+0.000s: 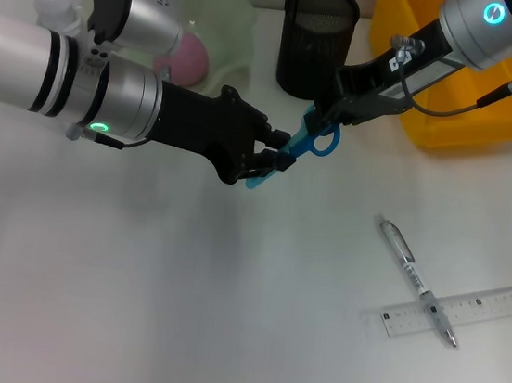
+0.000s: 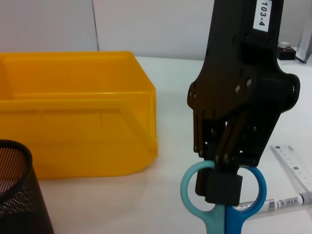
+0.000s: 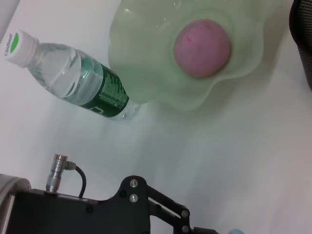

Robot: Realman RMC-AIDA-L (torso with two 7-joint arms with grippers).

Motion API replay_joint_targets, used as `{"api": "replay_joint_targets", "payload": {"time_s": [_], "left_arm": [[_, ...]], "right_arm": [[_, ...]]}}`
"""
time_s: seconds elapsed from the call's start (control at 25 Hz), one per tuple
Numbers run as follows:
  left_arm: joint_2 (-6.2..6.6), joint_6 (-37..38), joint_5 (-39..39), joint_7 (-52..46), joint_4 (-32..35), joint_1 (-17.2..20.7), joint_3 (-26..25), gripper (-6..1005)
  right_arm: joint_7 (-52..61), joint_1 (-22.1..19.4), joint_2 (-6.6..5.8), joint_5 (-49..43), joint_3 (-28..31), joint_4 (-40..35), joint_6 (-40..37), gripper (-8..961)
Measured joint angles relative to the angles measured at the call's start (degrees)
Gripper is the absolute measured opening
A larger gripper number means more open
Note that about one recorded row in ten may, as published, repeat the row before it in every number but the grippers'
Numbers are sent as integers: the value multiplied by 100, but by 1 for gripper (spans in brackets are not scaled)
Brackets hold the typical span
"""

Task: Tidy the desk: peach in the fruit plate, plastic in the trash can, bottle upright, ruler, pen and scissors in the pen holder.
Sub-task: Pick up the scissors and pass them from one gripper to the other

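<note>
While a clear pen (image 1: pixel 415 279) lies crossed over a flat translucent ruler (image 1: pixel 458 313) near the desk's front right corner, the scissors step is mid-handover: left gripper (image 1: pixel 277 158) is part open around the blades, right gripper (image 1: pixel 325 123) pinches the blue plastic scissors (image 1: pixel 301 147) at the loops. Next, one must release, the other lower them into the black mesh pen holder (image 1: pixel 317 40) toward the back edge.

Scissors (image 1: pixel 300 150) blades mostly hidden inside left gripper (image 1: pixel 274 155) in head view; wrist view crops them below handles. Bottle (image 1: pixel 57 4) body behind left arm, only cap showing. Peach (image 1: pixel 190 60) half covered (same arm). Yellow bin (image 1: pixel 455 94) cut by frame edge. Ruler (image 1: pixel 458 313) markings too small to read.
</note>
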Motion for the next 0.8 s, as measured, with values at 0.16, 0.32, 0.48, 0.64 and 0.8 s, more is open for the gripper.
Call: {"api": "replay_joint_targets", "payload": {"time_s": [0.16, 0.32, 0.48, 0.64, 0.8], "left_arm": [[0, 1, 0, 1, 2, 0, 0, 219], [0, 6, 0, 3, 49, 17, 0, 219], [0, 4, -4, 5, 83, 40, 3, 219], [0, 5, -45, 5, 85, 52, 10, 143], [1, 9, -78, 5, 90, 73, 17, 91]], "right_arm": [[-28, 0, 1, 7, 1, 0, -1, 108], [-68, -2, 2, 54, 1, 0, 2, 91], [-91, -8, 6, 76, 0, 1, -11, 86], [-95, -15, 7, 79, 0, 1, -15, 86], [-97, -38, 9, 84, -3, 1, -17, 85]]}}
